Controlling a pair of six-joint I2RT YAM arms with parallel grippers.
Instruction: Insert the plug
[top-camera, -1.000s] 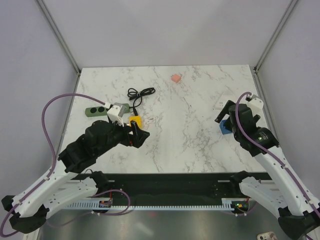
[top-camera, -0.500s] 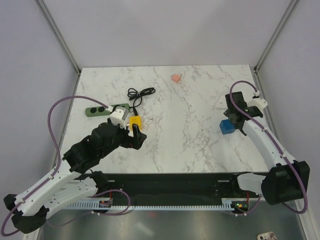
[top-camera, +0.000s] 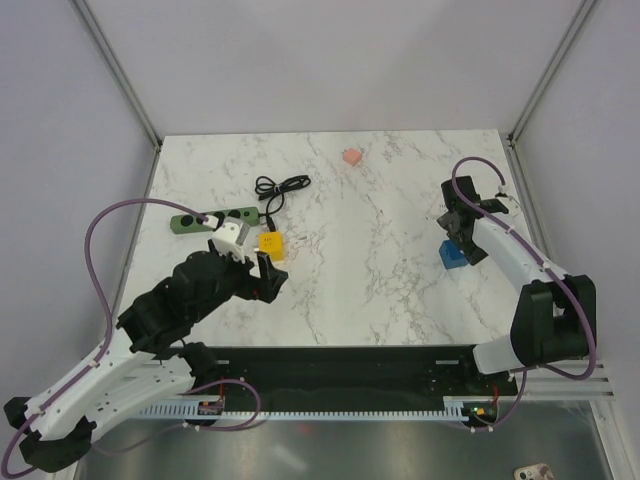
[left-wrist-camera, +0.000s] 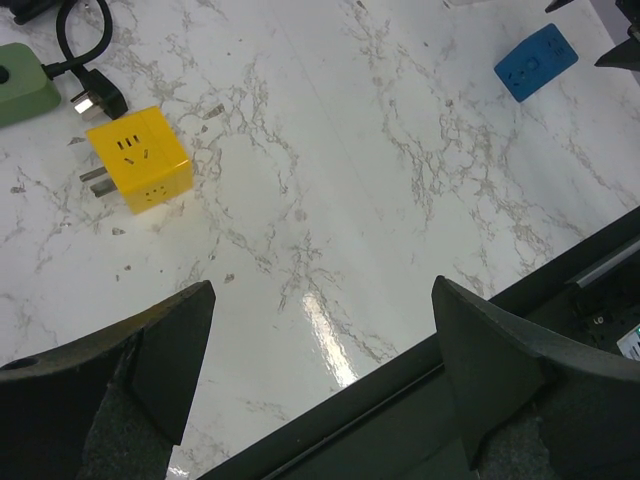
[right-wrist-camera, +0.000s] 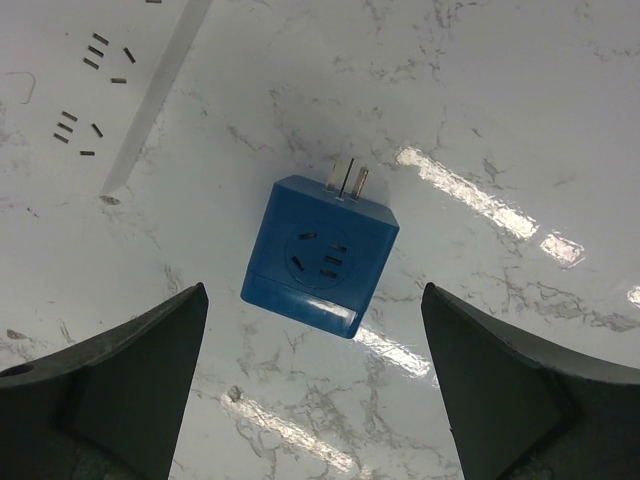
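The right fingers (right-wrist-camera: 120, 380) stand wide apart and grip nothing. Framed between them is the blue plastic cube-shaped plug (right-wrist-camera: 320, 255). It lies at the right side of the white marbled bench (right-wrist-camera: 500, 120), socket face up, with its three metal prongs (right-wrist-camera: 348, 178) pointing to the far side. Just beyond, at the far left of the wrist view, is what appears to be a flat white socket strip (right-wrist-camera: 60, 90); only its corner shows.

The step in hand looks like the pick-up. It should go best if the fingers centre on the cube's two plain side walls and come straight down. They should close low on the body, leaving the prongs free and square for lining up with the slots.

The left fingers (left-wrist-camera: 130, 370) are also spread and empty over bare bench. A yellow plastic cube adapter (left-wrist-camera: 138, 160) lies to their far left, beside a green power strip (left-wrist-camera: 20, 85) and its black cable (left-wrist-camera: 80, 50).
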